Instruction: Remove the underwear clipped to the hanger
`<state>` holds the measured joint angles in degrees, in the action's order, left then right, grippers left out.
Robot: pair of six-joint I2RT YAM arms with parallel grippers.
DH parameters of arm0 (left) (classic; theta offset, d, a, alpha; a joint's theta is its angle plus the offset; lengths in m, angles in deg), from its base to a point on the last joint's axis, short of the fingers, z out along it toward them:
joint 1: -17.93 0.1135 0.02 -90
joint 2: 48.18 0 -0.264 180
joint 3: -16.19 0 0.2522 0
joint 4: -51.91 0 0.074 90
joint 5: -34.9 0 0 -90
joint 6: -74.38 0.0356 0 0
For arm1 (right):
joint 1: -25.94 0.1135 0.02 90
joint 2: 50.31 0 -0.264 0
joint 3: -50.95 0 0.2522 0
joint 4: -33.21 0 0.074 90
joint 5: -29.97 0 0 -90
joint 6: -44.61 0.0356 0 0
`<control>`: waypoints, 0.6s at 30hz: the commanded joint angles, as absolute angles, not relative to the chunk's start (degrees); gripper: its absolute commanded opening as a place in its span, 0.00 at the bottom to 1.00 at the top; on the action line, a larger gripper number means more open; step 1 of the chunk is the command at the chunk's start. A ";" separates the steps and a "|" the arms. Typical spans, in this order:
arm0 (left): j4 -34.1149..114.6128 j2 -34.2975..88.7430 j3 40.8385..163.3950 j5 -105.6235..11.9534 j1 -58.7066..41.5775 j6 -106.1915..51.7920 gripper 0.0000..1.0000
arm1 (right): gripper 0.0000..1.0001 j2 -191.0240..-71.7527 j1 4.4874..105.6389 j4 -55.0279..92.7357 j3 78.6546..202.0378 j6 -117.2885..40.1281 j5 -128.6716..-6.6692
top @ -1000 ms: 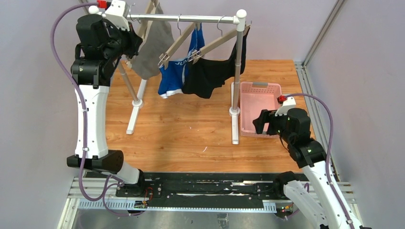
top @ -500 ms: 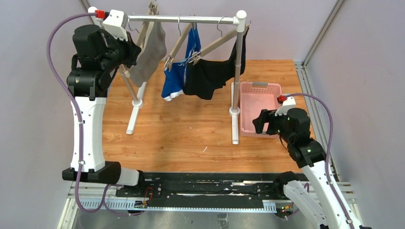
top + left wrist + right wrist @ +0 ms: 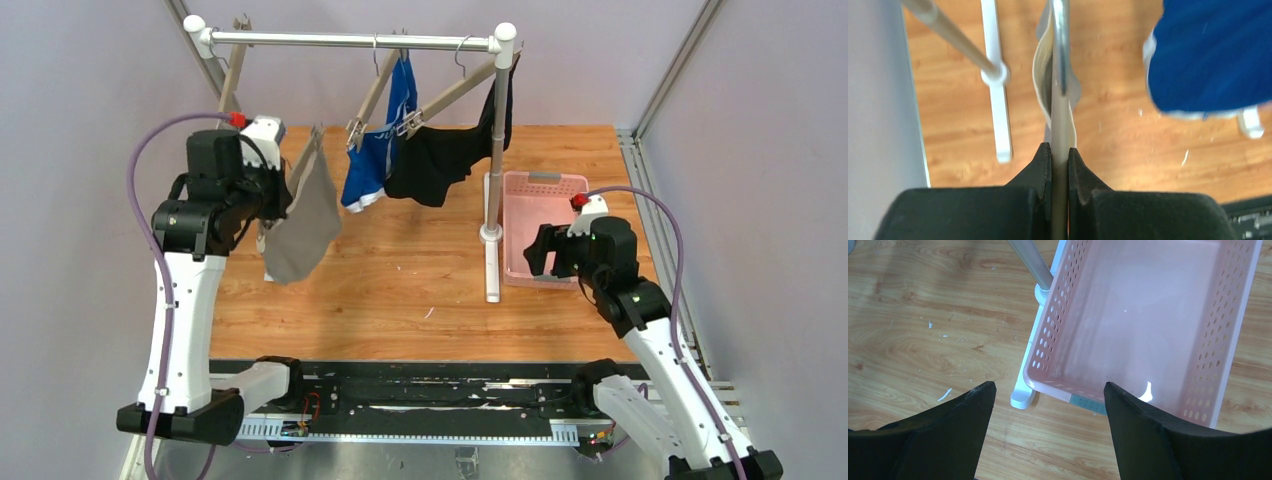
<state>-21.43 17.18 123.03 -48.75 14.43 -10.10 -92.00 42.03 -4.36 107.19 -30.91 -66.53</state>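
Grey briefs (image 3: 305,215): plain, limp, hanging in a narrow fold. They are clipped to a wooden hanger (image 3: 1060,125) that is off the rack rail (image 3: 350,41), below it and toward its left end. Left gripper (image 3: 1059,152) is clamped on the hanger's bar, with grey cloth showing on both sides. Blue briefs (image 3: 372,165), white-trimmed, and black briefs (image 3: 440,160) hang from the rail's right half. Right gripper (image 3: 1049,386) is spread wide and holds nothing, above the pink basket (image 3: 1220,340) beside the rail's right post.

Bright even overhead light, soft shadows, left wrist view blurred, basket (image 3: 1148,330) glare spots
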 commanded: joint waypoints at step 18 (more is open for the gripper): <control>-30.52 1.34 99.58 -29.40 -6.37 -18.02 0.00 | 0.82 -103.43 42.76 6.63 114.91 -33.21 -86.27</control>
<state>-32.07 3.78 100.27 -39.63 -5.66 -18.38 -103.19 42.03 2.94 111.19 -31.53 -76.80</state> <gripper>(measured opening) 0.076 0.815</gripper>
